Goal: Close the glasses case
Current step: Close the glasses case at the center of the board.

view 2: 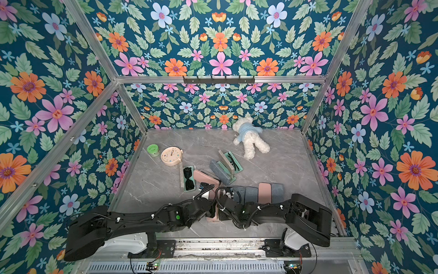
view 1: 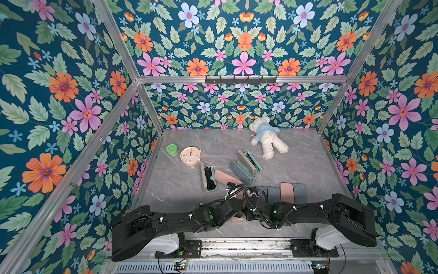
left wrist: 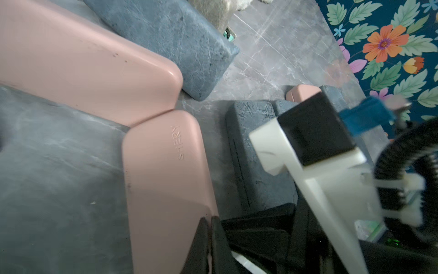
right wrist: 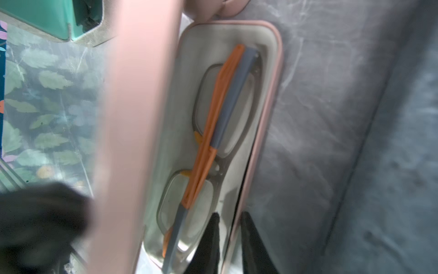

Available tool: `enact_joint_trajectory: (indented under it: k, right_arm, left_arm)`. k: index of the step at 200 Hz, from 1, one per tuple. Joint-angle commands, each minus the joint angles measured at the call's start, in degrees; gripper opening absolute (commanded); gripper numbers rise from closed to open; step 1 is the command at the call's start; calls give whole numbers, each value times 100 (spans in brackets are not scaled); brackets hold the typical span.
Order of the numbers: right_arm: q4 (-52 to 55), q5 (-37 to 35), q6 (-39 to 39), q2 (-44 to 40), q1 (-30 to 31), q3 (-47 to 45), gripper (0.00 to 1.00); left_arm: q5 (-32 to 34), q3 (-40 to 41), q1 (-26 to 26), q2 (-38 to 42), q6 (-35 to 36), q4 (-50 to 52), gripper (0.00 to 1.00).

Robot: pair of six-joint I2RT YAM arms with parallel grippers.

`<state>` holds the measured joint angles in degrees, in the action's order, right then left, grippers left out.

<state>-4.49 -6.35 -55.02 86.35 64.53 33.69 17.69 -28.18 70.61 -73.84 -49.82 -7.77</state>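
pink hard-shell glasses case (right wrist: 184, 95): open, front-centre on grey marble bench (view 1: 177, 189) | likely light, rigid, slick | right end effector (right wrist: 230, 214) narrow, pinching base rim | left end effector (left wrist: 209, 219) closed at pink lid (left wrist: 166, 178) edge; press there

pink glasses case (right wrist: 272, 95) | open, lid (right wrist: 137, 118) raised | orange-grey glasses (right wrist: 220, 95) inside | front centre of table (view 1: 296, 154)

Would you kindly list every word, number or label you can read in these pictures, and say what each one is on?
"SHERY": embossed on the pink case, in the left wrist view.
Numerals on the clock: too small to read.
Print on the green jar: too blurred to read.
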Motion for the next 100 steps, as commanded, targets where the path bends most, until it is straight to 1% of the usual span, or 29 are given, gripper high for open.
enact_joint_trajectory:
  k: [1,24,39,46,50,66,83,100]
  right_arm:
    - [-78,-19,27,30,-16,24,20]
    - [-6,7,69,19,-29,65,20]
    - [73,-7,92,-52,-44,76,20]
    - [116,-22,110,-101,-46,76,20]
    - [140,-31,127,-129,-46,76,20]
    - [243,-42,156,-238,-71,85,21]
    - [334,-56,189,-300,-81,102,21]
    - [357,-50,209,-311,-91,111,22]
  left_arm:
    - [-257,98,8,-276,-159,-183,8]
    - [-285,125,14,-438,-189,-328,8]
    - [-202,168,19,-245,-190,-305,13]
    - [-149,189,18,-114,-194,-268,18]
    - [-110,198,22,-5,-189,-234,22]
    - [28,190,23,374,-172,-6,44]
    - [181,141,23,705,-149,322,64]
    - [368,48,10,856,-165,708,83]
